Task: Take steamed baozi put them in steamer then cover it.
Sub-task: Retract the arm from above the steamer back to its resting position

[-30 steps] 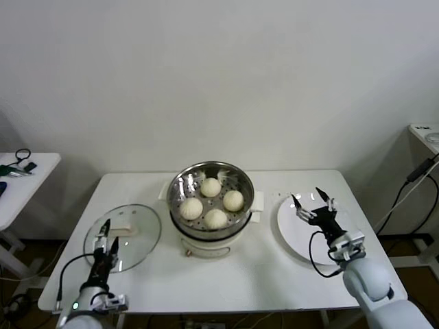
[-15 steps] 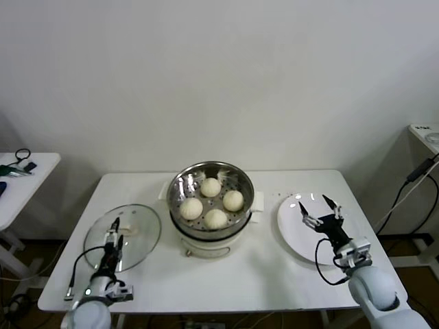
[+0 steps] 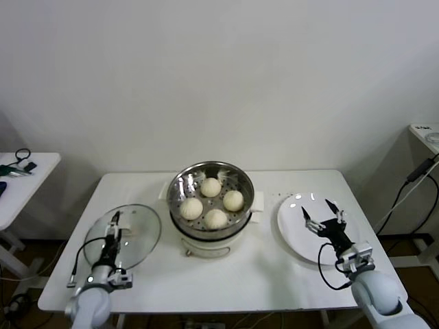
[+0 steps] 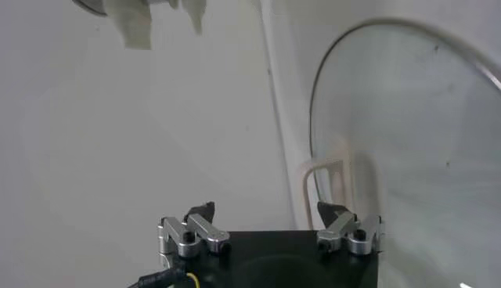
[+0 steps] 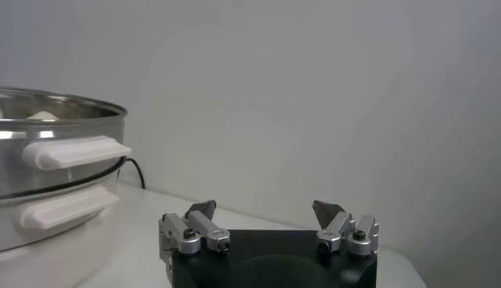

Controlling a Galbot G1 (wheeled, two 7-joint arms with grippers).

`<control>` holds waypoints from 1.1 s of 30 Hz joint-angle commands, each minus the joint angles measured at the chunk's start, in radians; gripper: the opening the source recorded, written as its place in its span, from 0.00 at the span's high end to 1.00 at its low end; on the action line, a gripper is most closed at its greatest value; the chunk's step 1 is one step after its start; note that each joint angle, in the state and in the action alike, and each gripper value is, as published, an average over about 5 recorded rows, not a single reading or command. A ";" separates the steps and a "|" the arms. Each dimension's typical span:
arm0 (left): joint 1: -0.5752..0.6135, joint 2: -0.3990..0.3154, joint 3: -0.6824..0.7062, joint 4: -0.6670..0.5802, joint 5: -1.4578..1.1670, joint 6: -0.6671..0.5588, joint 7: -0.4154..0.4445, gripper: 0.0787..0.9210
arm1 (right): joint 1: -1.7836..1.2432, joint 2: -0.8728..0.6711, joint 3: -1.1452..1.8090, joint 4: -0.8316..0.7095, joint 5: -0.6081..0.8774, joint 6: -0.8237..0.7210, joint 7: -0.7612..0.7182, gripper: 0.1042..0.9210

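Several cream-white baozi [image 3: 210, 186] lie in the shiny steamer [image 3: 180, 184], which stands uncovered on its white pot base at the table's centre. The cover [image 3: 139, 245], a clear glass lid with a cream bar handle [image 3: 127, 230], lies flat on the table to the left. My left gripper [image 3: 114, 226] hovers open over the lid by its handle, empty; in the left wrist view the lid [image 4: 407, 133] and its handle [image 4: 329, 176] lie just beyond that gripper [image 4: 270, 215]. My right gripper [image 3: 322, 211] stands open and empty over the white plate [image 3: 295, 236]; in the right wrist view the steamer [image 5: 47, 141] is off to one side of this gripper [image 5: 264, 210].
The white table [image 3: 267, 274] holds only the pot, lid and plate. A small side table [image 3: 20, 179] with scissors and tools stands at far left, and another surface [image 3: 425, 131] sits at far right. The wall rises behind.
My left gripper has moved farther onto the lid, toward its handle. My right gripper has drawn back to the right and nearer across the plate. Both stayed open.
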 commanded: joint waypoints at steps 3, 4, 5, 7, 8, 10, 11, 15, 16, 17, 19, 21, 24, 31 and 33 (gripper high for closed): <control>-0.080 0.007 0.011 0.100 0.006 -0.001 -0.027 0.12 | 0.000 0.005 0.002 -0.008 -0.021 0.004 -0.007 0.12; -0.084 0.007 0.013 0.104 0.004 0.000 -0.028 0.12 | 0.001 0.006 0.001 -0.011 -0.024 0.005 -0.008 0.12; -0.088 0.007 0.015 0.108 0.002 0.001 -0.029 0.12 | 0.001 0.007 0.001 -0.013 -0.028 0.007 -0.010 0.12; -0.096 0.007 0.018 0.116 -0.003 0.002 -0.031 0.12 | 0.001 0.008 0.000 -0.017 -0.034 0.010 -0.013 0.12; -0.099 0.008 0.019 0.120 -0.006 0.003 -0.032 0.12 | 0.001 0.009 0.000 -0.019 -0.036 0.011 -0.015 0.12; -0.105 0.010 0.022 0.125 -0.013 0.002 -0.034 0.12 | 0.001 0.009 -0.001 -0.022 -0.039 0.013 -0.018 0.12; -0.107 0.011 0.023 0.127 -0.018 0.001 -0.035 0.12 | 0.002 0.009 -0.001 -0.023 -0.041 0.014 -0.019 0.12; -0.111 0.013 0.028 0.131 -0.036 -0.001 -0.034 0.17 | 0.004 0.009 -0.002 -0.029 -0.046 0.016 -0.023 0.12; -0.112 0.013 0.030 0.132 -0.040 -0.001 -0.033 0.19 | 0.005 0.010 -0.003 -0.031 -0.047 0.016 -0.024 0.12; -0.112 0.013 0.031 0.133 -0.042 -0.001 -0.032 0.23 | 0.006 0.010 -0.004 -0.033 -0.049 0.017 -0.025 0.12; -0.112 0.013 0.033 0.135 -0.046 -0.002 -0.031 0.30 | 0.009 0.010 -0.007 -0.037 -0.053 0.019 -0.027 0.12; -0.112 0.013 0.034 0.136 -0.049 -0.003 -0.029 0.37 | 0.013 0.011 -0.011 -0.041 -0.057 0.020 -0.028 0.12; -0.112 0.014 0.035 0.138 -0.054 -0.005 -0.027 0.47 | 0.020 0.013 -0.017 -0.047 -0.063 0.022 -0.029 0.12; -0.107 0.022 0.033 0.128 -0.070 -0.009 -0.021 0.71 | 0.028 0.018 -0.022 -0.059 -0.072 0.027 -0.034 0.12; -0.100 0.029 0.033 0.113 -0.082 -0.008 -0.019 0.78 | 0.029 0.017 -0.022 -0.062 -0.075 0.029 -0.036 0.12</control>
